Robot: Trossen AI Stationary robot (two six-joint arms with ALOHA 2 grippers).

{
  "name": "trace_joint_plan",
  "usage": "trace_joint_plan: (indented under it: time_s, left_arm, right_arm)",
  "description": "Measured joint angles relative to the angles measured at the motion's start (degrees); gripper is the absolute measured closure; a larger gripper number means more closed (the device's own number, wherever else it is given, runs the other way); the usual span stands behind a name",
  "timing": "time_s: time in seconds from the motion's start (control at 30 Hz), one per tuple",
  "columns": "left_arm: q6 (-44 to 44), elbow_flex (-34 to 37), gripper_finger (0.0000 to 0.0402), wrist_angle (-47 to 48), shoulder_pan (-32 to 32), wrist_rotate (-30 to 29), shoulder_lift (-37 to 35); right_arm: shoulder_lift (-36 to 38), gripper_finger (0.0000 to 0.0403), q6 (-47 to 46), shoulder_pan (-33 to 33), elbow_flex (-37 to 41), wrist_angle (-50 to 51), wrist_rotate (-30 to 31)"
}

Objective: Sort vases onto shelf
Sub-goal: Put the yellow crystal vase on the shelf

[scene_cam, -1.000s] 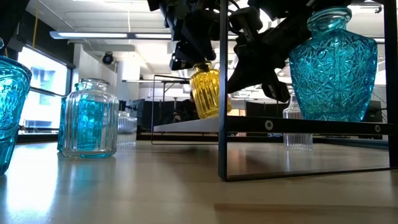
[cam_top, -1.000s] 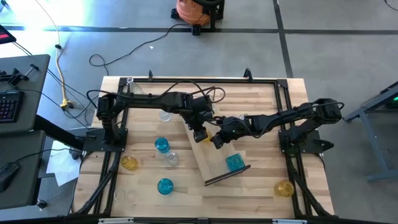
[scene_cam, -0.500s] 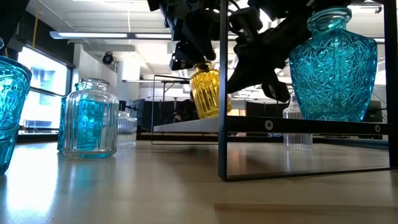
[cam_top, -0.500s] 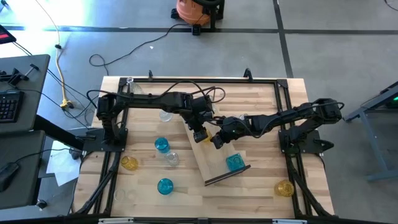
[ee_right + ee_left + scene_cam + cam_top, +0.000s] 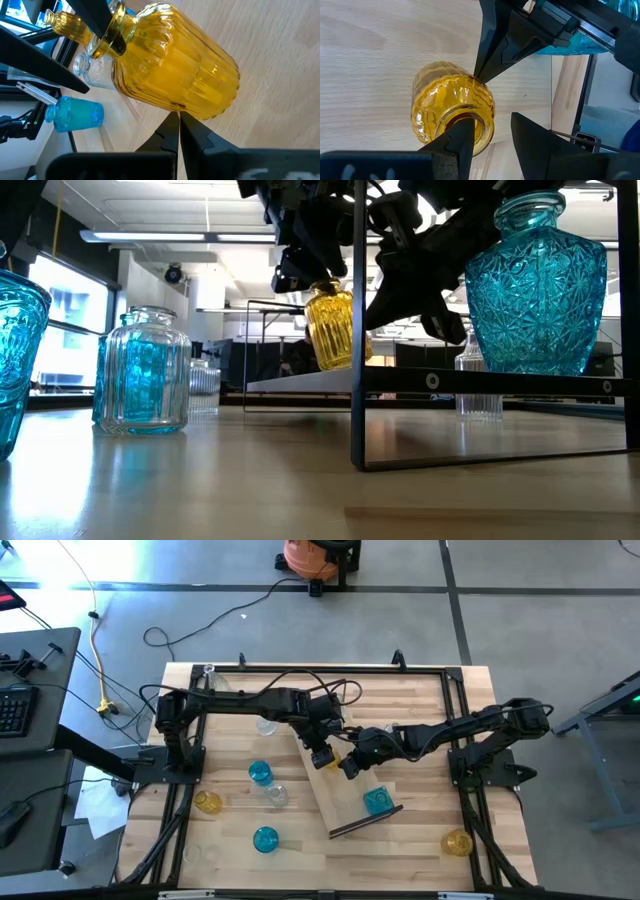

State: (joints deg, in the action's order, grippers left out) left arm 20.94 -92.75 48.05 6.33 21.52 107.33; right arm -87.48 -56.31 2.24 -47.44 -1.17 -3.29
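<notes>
While no writing shows, left pincer (image 5: 487, 135) part open at amber vase (image 5: 452, 112) rim, right pincer (image 5: 177, 127) together beside it.

Workshop room with grey floor and open office space behind the table.

Floor (image 5: 560, 600): grey concrete, crossed by dark seams. An orange vacuum (image 5: 315, 555) stands at the far side, and a black cable (image 5: 200, 625) runs loose across the floor. A yellow cord (image 5: 100, 660) hangs beside a dark desk (image 5: 40, 670) with a keyboard (image 5: 12, 710). Papers (image 5: 100, 805) lie below it. Ceiling strip lights (image 5: 170, 238) and a bright window (image 5: 70, 320) light the room.
</notes>
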Motion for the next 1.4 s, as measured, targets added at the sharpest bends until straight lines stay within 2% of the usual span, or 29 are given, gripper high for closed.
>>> trace_joint_plan:
  time_s: [0.13,0.3,0.5,1.03,1.23,1.4]
  left_arm:
    - [0.5,0.0,0.0284,0.4,0.0,-1.0,0.0]
    - [-0.4,-0.1,0.0284,3.3,0.0,-5.3,0.0]
    - [-0.6,-0.1,0.0284,4.4,-0.1,-6.8,0.0]
    - [-3.1,-4.9,0.0259,5.0,0.3,-6.7,0.0]
    - [-4.2,-5.0,0.0262,8.2,0.8,-3.0,-0.4]
    - [-6.1,-5.0,0.0274,11.2,0.8,-2.9,-2.8]
  right_arm:
    - [0.0,0.0403,-0.1,0.0,0.0,-0.1,0.0]
    - [0.0,0.0403,-0.2,-0.1,0.0,-0.2,0.0]
    - [0.0,0.0403,0.0,-0.8,0.0,-0.1,-0.4]
    - [0.0,0.0403,1.3,-1.9,0.0,-0.5,-1.4]
    - [0.0,0.0403,1.3,-1.9,0.0,-0.4,-1.4]
    - [0.0,0.0403,1.4,-1.9,0.0,0.0,-1.3]
